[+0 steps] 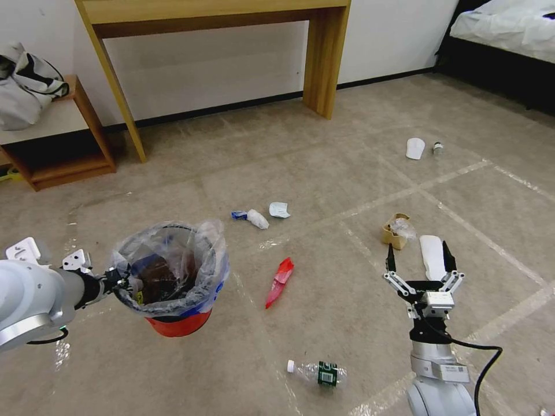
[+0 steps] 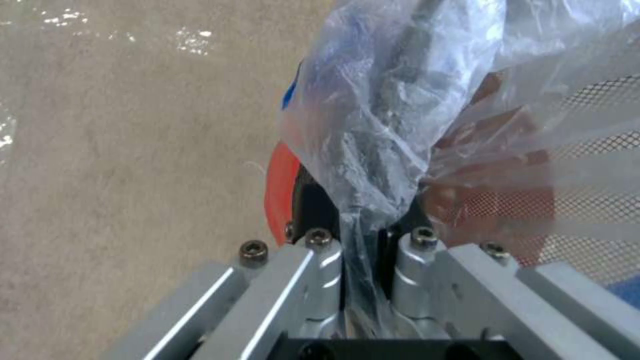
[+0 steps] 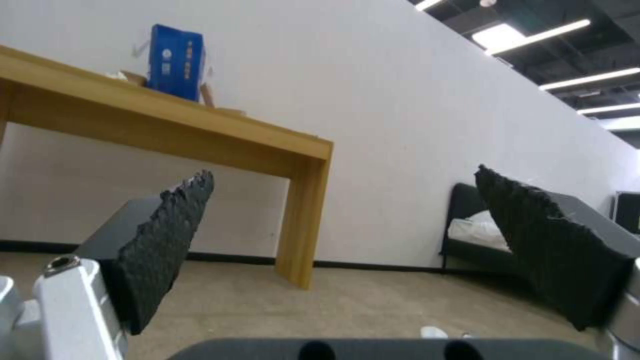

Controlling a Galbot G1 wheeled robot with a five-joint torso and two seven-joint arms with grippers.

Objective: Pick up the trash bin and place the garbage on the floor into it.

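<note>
clamped in the left gripper (image 2: 363, 250), close under the wrist camera, is the bin's rim with its bag (image 2: 400, 100), jaws clenched on plastic and rim together, probably so the liner cannot slip while the bin (image 1: 173, 271) is carried. the head view shows the bin hanging upright at the left arm's end, above the floor (image 1: 324, 167), mouth up and open so litter can drop straight in; dark and brown rubbish already lies inside. just beside it on the carpet is a red wrapper (image 1: 280, 281), the closest piece, and farther back a small cluster of white crumpled paper (image 1: 258, 218) and a scrap (image 1: 278, 210). nearer the robot a clear bottle (image 1: 319, 372) with a green label lies on its side. the right gripper (image 1: 420, 259) is held out low on the right, jaws released and spread wide, empty, pointing forward; that looks like a ready pose for grabbing litter while the other arm keeps the bin near. ahead of its tips are a white slipper (image 1: 432, 254) and a brown paper bag (image 1: 396, 230), touching or nearly so. far off, another slipper (image 1: 415, 148) and a small can-like thing (image 1: 438, 148) lie near each other. a wooden table (image 1: 219, 11) stands by the wall, a bed (image 1: 509, 29) at the far right.
</note>
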